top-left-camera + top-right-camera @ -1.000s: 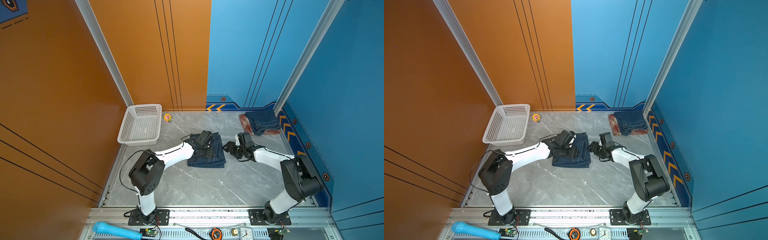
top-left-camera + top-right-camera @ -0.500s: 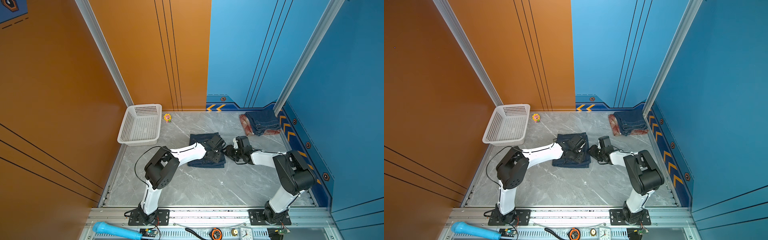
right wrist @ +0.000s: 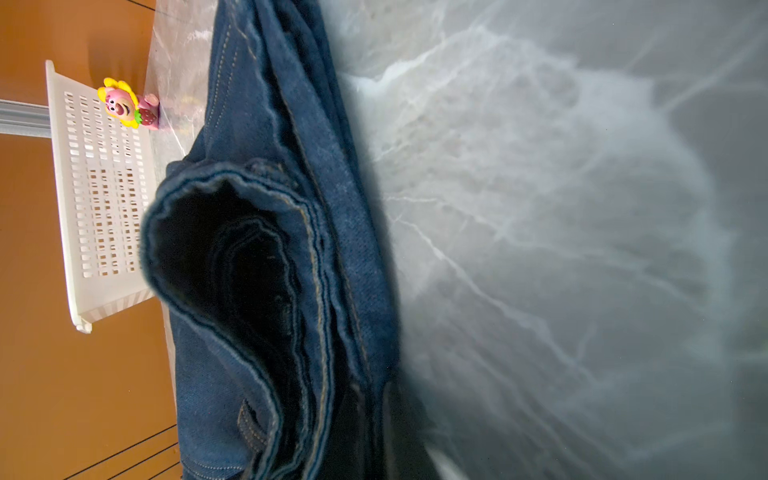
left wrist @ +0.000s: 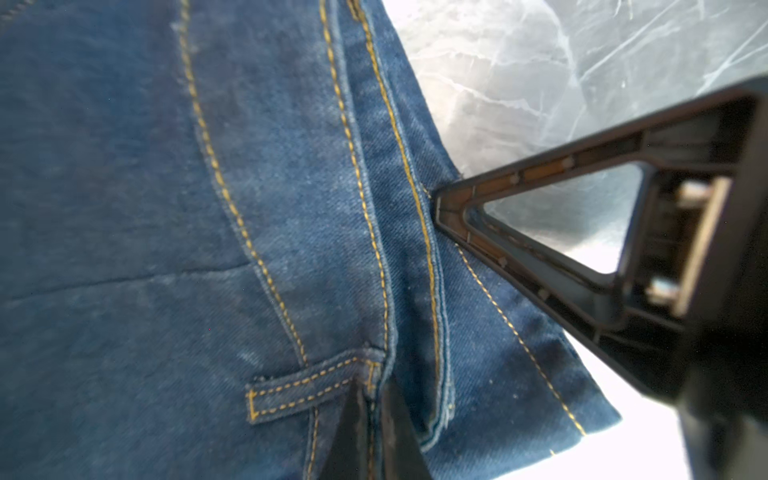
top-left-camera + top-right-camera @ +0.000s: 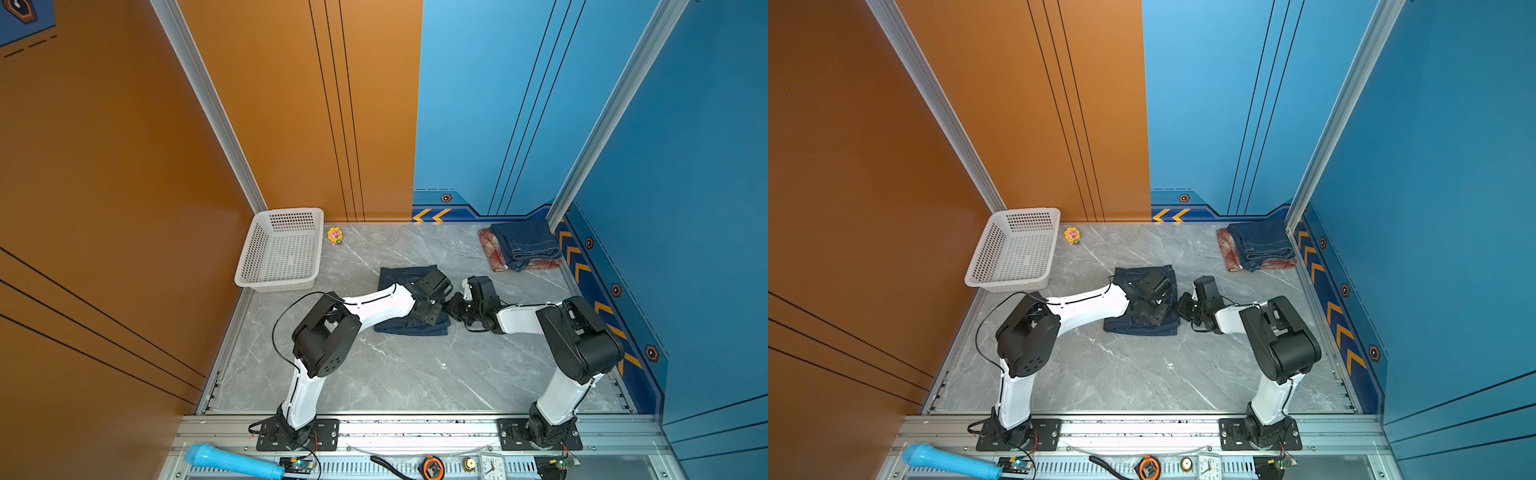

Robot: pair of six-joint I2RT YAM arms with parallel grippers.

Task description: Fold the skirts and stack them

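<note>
A folded dark denim skirt [image 5: 399, 275], yellow-stitched, is pinched at its three o'clock edge by the closed left tool [image 4: 371, 415] and right tool [image 5: 451, 306].

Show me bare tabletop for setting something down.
Widest: the marble between the arm bases and the denim skirt. Also the back strip between the toy and the skirt stack. Crowded: centre, where left gripper and right gripper pinch that skirt.

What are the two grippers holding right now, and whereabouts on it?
The denim skirt in the middle. Left gripper pinches it beside a belt loop; right gripper appears to clamp its side edge.
</note>
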